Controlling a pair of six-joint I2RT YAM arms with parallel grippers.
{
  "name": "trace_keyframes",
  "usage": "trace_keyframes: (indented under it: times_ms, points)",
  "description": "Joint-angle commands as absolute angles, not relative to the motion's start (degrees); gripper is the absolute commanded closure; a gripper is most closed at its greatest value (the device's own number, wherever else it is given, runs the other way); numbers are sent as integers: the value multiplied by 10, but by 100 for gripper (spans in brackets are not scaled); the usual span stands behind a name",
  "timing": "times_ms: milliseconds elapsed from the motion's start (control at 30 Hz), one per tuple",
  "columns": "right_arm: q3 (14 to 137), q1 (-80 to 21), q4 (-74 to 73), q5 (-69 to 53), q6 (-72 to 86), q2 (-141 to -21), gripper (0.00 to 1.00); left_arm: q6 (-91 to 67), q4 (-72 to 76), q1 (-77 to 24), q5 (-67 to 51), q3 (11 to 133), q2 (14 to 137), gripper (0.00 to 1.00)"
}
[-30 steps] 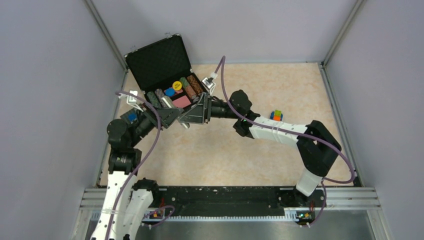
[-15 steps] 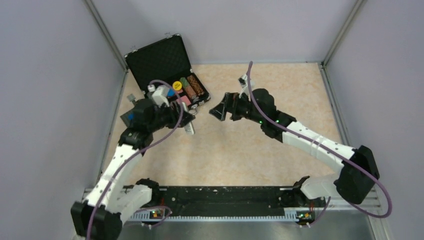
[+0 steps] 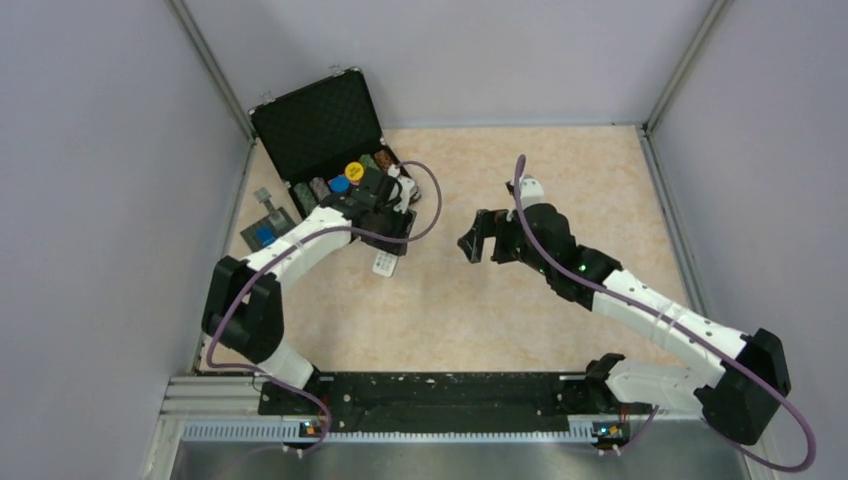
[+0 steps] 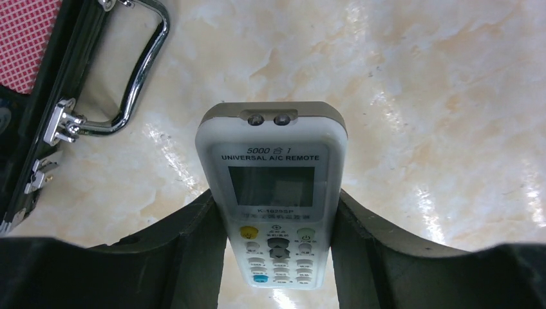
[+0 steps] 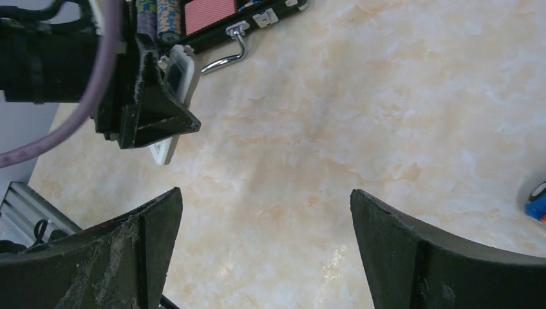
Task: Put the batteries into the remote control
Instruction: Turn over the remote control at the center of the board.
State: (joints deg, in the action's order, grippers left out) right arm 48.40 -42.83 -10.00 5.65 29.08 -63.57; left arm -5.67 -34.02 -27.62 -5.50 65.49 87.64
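The white remote control point(image 4: 273, 193) is face up between my left gripper's fingers, screen and buttons showing, its far end pointing away over the table. My left gripper point(image 4: 275, 196) is shut on its sides. From above, the remote point(image 3: 385, 263) sticks out below the left gripper point(image 3: 397, 232), just in front of the case. The right wrist view shows it too point(image 5: 178, 72), held tilted and low over the table. My right gripper point(image 5: 265, 193) is open and empty, to the right of the left one point(image 3: 478, 243). The batteries are out of view.
An open black case point(image 3: 318, 125) with coloured items stands at the back left; its chrome handle point(image 4: 132, 96) is just left of the remote. A grey plate with a blue block point(image 3: 265, 232) lies by the left wall. A blue-orange toy point(image 5: 537, 203) shows at the right edge.
The two grippers were together over the remote, then parted. The left arm has come down toward the table, still holding the remote. The right gripper has backed off to the right.
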Motion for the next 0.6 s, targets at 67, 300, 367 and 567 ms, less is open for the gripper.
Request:
trace_keyframes:
  times_ms: [67,300,367,567]
  points:
    - [502,-424,-135,112,277,-596,1,18,-440,-292,-32,728,992,100]
    - [540,-421,-195,139,264,-589,1,-50,-394,-303,-29,702,1002,90]
    - [542,-420,-207,139,259,-586,1,-64,-384,-310,-11,693,1002,77]
    - [535,-414,-226,134,254,-574,1,-91,-376,-325,29,675,1011,74]
